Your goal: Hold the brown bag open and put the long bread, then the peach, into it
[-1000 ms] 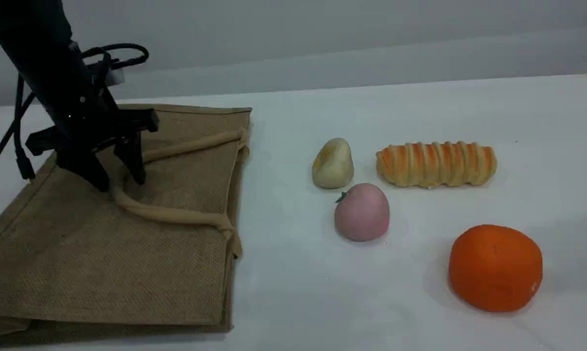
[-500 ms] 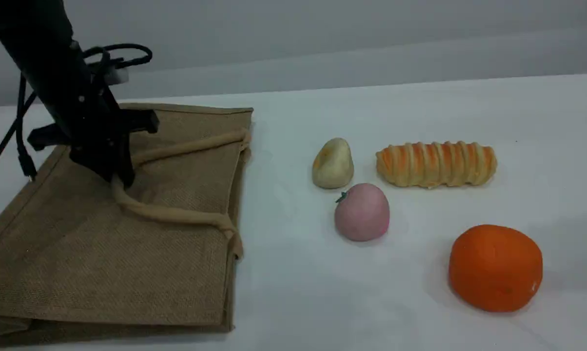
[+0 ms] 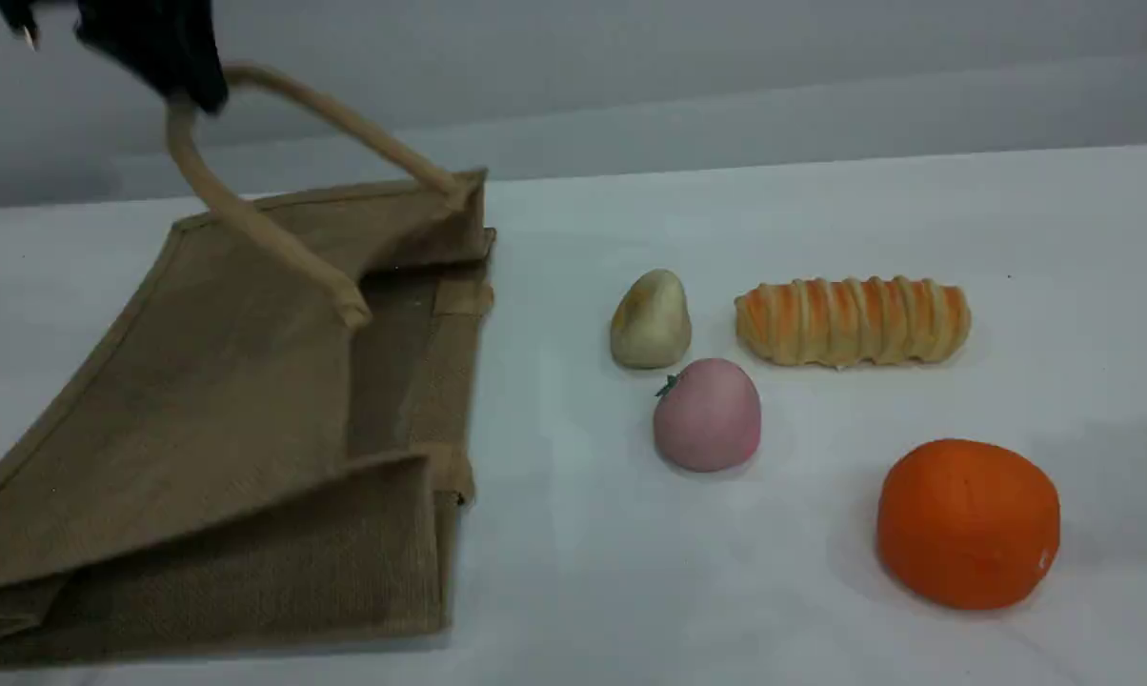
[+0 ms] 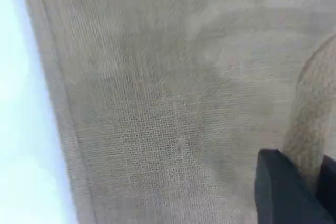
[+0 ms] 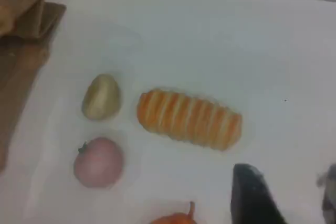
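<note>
In the scene view I am counting one brown bag, one long bread, one peach, one beige-yellow lumpy fruit and one orange ball, all on the white surface. Only my left tool is showing here, at the far left. It is clenching the bag's beige handle and holding it well above the surface. The bag's upper panel is hanging from that handle, so the mouth is gaping toward the right. The bread is lying far right, and the peach is sitting nearer, just beside the lumpy fruit. The ball is sitting nearest, well apart from the bag.

The left wrist view is showing what the scene view is not: the handle is running up between my dark fingertips, with the jute weave filling everything behind it.

The right wrist view is bringing in my right tool, which the scene view is missing. Its jaws are standing apart and grasping nothing, hovering over bare surface near the bread's right end. The peach, the lumpy fruit, the ball's top and a corner of the bag are showing too.
</note>
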Robot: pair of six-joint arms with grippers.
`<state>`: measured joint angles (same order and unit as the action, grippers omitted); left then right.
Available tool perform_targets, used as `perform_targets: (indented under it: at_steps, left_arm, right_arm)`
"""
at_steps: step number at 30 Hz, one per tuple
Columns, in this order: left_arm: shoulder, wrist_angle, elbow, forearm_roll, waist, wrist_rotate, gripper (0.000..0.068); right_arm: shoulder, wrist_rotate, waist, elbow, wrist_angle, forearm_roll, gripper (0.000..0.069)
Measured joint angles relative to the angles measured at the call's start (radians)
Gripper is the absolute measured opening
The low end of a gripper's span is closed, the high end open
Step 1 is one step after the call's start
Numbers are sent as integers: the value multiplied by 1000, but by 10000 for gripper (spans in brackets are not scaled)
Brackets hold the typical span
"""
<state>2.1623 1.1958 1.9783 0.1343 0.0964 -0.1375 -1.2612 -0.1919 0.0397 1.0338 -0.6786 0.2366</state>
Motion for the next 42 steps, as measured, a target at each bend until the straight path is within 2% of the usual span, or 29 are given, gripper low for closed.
perform_targets:
  at_steps: [5,9,13,21,24,29,34,38,42]
  left_arm:
    - [-25,31,103,0,0,-47,101]
    - [-51,29,120,17,0,-72,101]
    - [-80,28,122,104,0,-164,101]
    - [-167,28,126,354,0,-407,101]
    - [-203,27,127,420,0,-464,101]
    - [-232,27,128,427,0,-484,101]
    - [-239,27,128,427,0,-484,101]
    - [-239,27,128,426,0,-484,101]
    - [-239,27,128,425,0,-485,101]
  right_arm:
    - [0,0,0,0,5,0,260]
    - [-3,0,0,0,4,4,260]
    - [-25,0,0,0,-12,13,260]
    - [-87,-42,0,0,-11,15,260]
    - [-123,-73,0,1,-8,14,260]
    - [-181,-155,0,1,32,13,260]
    - [-216,-265,0,1,121,15,260]
    - [-240,-283,0,1,217,62,260]
    - [-303,-345,0,1,250,57,263]
